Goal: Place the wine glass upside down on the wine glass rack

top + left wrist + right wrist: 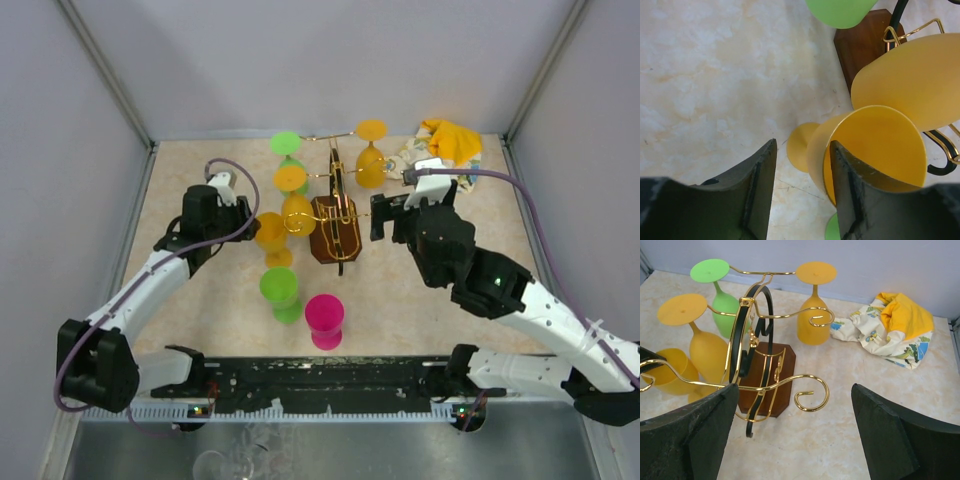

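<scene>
Black jaws of the left gripper (pixel 802 146) stand half-narrowed astride the near wall of the yellow plastic wine glass (pixel 880 145). A gap shows on the outer side, so there is no grip yet. That glass stands mouth-up at centre left of the top view, stem vertical, foot on the marbled counter (pixel 700 75), just left of the gold wire wine glass rack (pixel 335 215). Facing the rack, the right gripper (pixel 795 387) has jaws wide and empty; the right arm is nearer.
</scene>
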Tool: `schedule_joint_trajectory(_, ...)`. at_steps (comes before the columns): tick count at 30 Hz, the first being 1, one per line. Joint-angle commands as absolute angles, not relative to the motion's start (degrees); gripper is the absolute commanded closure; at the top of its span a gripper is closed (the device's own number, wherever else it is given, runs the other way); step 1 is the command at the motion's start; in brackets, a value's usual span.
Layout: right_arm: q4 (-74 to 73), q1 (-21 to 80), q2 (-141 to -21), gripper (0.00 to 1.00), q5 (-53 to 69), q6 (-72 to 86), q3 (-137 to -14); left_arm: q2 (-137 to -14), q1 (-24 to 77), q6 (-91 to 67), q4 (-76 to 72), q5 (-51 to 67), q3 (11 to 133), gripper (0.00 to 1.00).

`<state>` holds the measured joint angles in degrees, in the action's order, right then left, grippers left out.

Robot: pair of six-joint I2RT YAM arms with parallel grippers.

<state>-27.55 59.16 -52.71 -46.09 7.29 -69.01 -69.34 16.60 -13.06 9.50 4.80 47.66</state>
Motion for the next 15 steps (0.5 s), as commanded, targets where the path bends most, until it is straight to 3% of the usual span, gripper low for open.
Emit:
schedule_joint_trajectory(1,-25.49,59.51,-52.49,0.05,-47.41,7.64,-69.52,-70.22,16.44,-13.80,9.84,6.72,47.24,0.53)
schedule_joint_trajectory(4,-25.52,59.50,-52.89,0.05,-47.29,7.58,-69.73,-70.51,16.44,-13.78,9.92,6.12,47.36,0.74)
schedule_joint_trajectory(6,-25.67,59.56,-53.21,0.05,-47.24,7.60,-69.95,-70.30,16.44,-13.60,10.37,5.08,47.77,0.96)
schedule_joint_trajectory(7,-25.74,59.52,-53.31,0.05,-47.21,7.59,-70.04,-70.00,16.38,-13.43,10.63,4.05,48.02,1.00)
schedule_joint_trajectory(15,-26.23,59.50,-55.04,0.05,-45.40,7.78,-70.89,-65.95,16.44,-8.02,13.21,-7.52,52.88,1.00)
